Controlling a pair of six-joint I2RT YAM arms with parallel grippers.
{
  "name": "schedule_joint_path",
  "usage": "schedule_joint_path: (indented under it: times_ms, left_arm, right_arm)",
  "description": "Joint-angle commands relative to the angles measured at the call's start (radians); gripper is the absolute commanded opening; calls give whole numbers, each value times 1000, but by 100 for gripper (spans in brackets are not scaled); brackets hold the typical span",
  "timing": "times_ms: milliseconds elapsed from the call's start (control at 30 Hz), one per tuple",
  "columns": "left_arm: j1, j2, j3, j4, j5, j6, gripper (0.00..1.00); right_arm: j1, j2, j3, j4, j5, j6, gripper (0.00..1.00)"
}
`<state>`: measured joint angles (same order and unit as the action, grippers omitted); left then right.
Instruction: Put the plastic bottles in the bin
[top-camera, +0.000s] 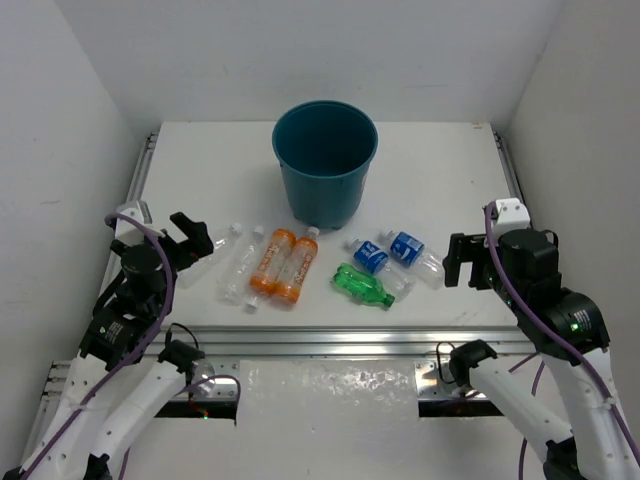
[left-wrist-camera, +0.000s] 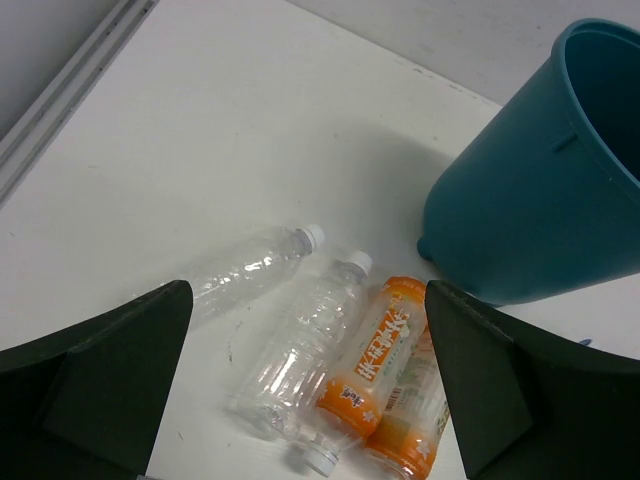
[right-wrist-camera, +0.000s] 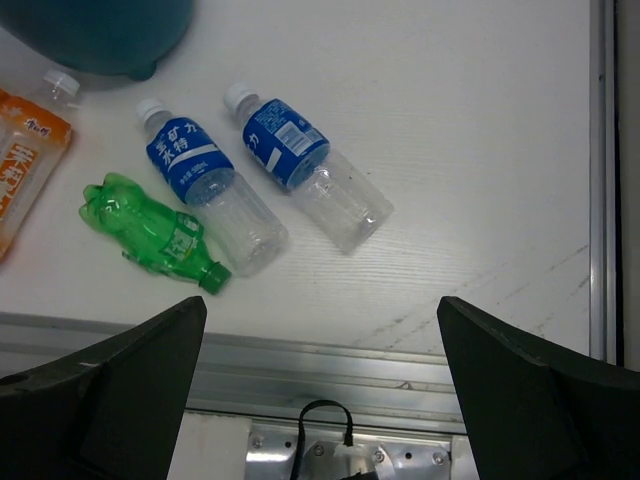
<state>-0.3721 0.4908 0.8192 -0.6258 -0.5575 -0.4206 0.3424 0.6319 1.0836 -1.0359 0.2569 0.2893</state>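
You have bright, even overhead light. The white table (top-camera: 440, 170) looks almost washed out toward its far edge. In your left wrist view the bin (left-wrist-camera: 540, 190) casts a soft shadow beside it. Both wrist views are sharp on the table, but the dark fingers (right-wrist-camera: 110, 390) in the bottom corners look soft and featureless.

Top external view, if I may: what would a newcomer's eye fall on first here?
The teal bin stands upright at the middle of the white table, towards its far side. In front of it lies a row of bottles: two clear bottles on the left, two orange bottles, a green bottle and two blue-labelled bottles. The left gripper and right gripper hang open at either end of the row.
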Motion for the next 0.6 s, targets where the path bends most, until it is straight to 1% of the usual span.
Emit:
schedule_joint_path:
  times_ms: [0,100,167,333,433,467,533,567]
  left_arm:
    - [1,-6,15,29,-9,-6,100]
    - [1,-9,12,32,-5,-4,100]
    - [1,-5,11,40,1,0,100]
    - [1,11,11,41,19,3,100]
    - [1,12,8,43,18,3,100]
    - [1,14,9,44,18,3,100]
    - [1,22,8,43,21,5,100]
    - [-1,23,8,41,22,5,100]
  right_arm:
    - [-2,8,36,11,27,-2,99]
    - [-2,0,29,39,-2,-16,99]
    - [-2,25,36,60,-50,-16,99]
    - [-2,132,3,158,-188,-25,99]
    - [0,286,-19,206,-183,-76,99]
    - [-2,389,-22,212,-147,-106,99]
    - [0,490,-19,224,-110,-145,99]
    - [-2,585,-14,226,-70,-166,99]
